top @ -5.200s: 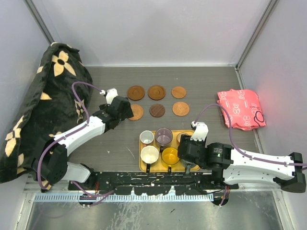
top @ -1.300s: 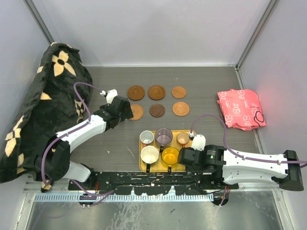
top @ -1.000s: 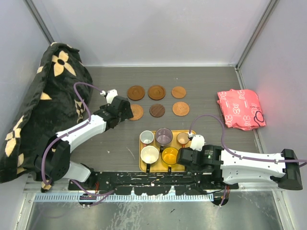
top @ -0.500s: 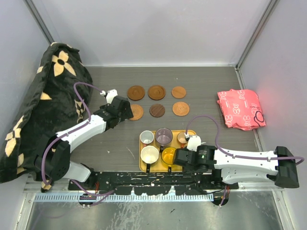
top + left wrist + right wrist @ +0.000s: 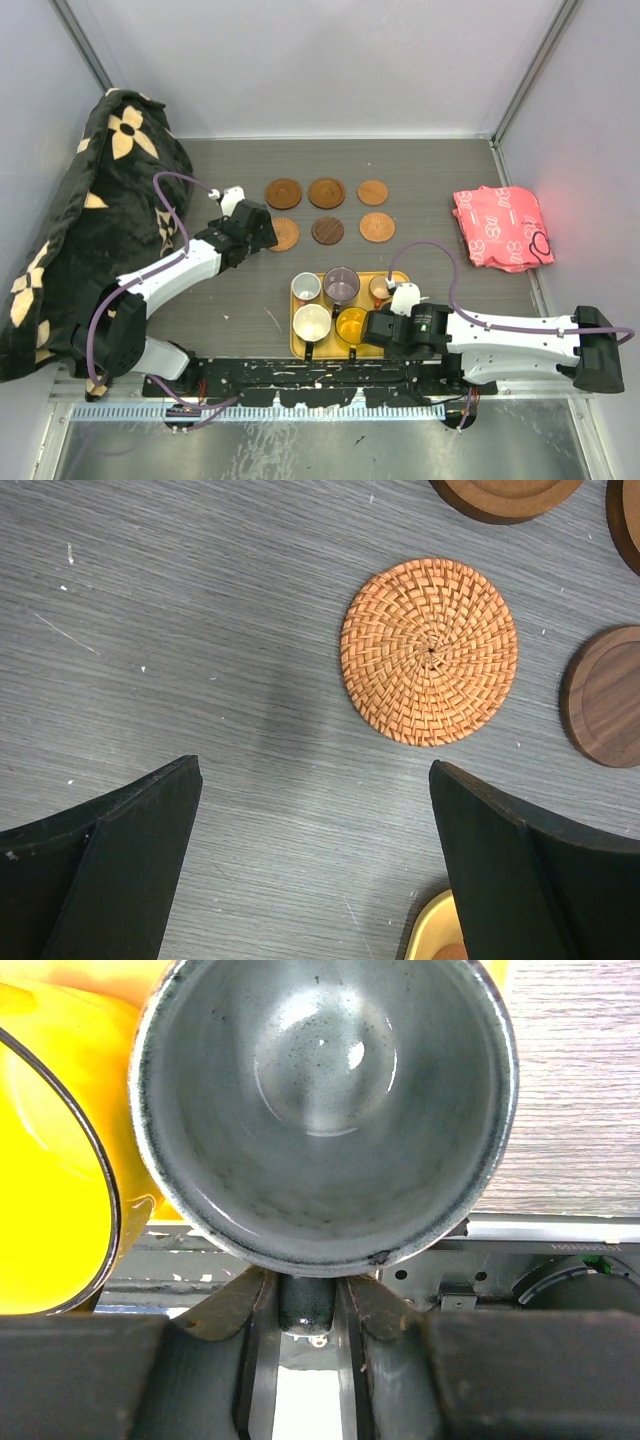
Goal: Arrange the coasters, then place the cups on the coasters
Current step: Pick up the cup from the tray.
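Grey-green mug (image 5: 325, 1110) upright and empty at the near right corner of the yellow tray (image 5: 398, 276), handle turned toward the near edge of the table (image 5: 445, 168). Pinched by that handle in the right gripper (image 5: 305, 1305) — fingers drawn in against both sides of it, gripping nothing else. Hidden in the overhead view beneath the right wrist. Just beside it, on the left, the orange-yellow mug (image 5: 50, 1160), also on the tray. Next along the tray's near row, a cream-lined mug (image 5: 313, 322); in the far row a small white mug (image 5: 306, 287), a purple-grey mug (image 5: 341, 285) and a small brown mug (image 5: 380, 289).

Beyond the tray, six coasters (image 5: 326, 192) laid flat in two rows of three on the grey table, all bare. Near-left among them a woven coaster (image 5: 430, 652), round and orange, with a dark wooden coaster (image 5: 605, 695) just to its right, apart from it. Short of the woven coaster, the left gripper (image 5: 315, 780) hovering over bare tabletop — jaws spread wide, holding nothing.

At the far left a black bag (image 5: 100, 200) printed with cream flowers; at the right a pink-red packet (image 5: 500, 228).
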Motion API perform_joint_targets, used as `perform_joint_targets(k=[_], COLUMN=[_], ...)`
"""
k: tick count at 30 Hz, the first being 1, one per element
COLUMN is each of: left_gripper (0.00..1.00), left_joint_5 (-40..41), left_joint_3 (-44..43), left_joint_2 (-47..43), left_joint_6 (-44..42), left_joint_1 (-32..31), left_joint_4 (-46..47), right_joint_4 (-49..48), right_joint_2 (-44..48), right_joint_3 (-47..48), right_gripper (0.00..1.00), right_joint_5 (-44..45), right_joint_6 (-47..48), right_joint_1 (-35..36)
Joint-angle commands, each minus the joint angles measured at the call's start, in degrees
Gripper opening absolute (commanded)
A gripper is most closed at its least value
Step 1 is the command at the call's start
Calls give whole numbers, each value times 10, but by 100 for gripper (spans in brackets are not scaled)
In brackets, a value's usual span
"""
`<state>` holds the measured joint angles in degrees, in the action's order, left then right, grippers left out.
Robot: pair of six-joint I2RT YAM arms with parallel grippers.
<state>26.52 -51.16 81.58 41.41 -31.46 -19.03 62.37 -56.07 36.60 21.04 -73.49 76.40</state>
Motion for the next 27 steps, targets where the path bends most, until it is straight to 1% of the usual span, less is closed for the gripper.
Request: perform_joint_targets(k=[1, 5, 9, 18, 27], left_gripper=[98, 98, 98, 98, 98], left_joint_5=[1, 0, -1, -1, 0], left_joint_3=[-6, -6, -5, -6, -6], left_joint_2=[-2, -2, -2, -3, -2], left_joint_6=[8, 8, 8, 9, 8], left_joint_1=[3, 4, 4, 4, 6], left_joint_4=[21, 21, 21, 21, 21], right_joint_4=[-8, -8, -14, -30, 18], right_joint_2=[8, 5, 5, 3, -12], right_joint_3=[0, 1, -1, -7, 66], right_gripper=[22, 16, 1, 1, 1], right_joint_5=[21, 21, 19, 12, 39], right_joint_6=[-7, -8, -6, -2, 4], right_joint_1=[3, 3, 3, 3, 3])
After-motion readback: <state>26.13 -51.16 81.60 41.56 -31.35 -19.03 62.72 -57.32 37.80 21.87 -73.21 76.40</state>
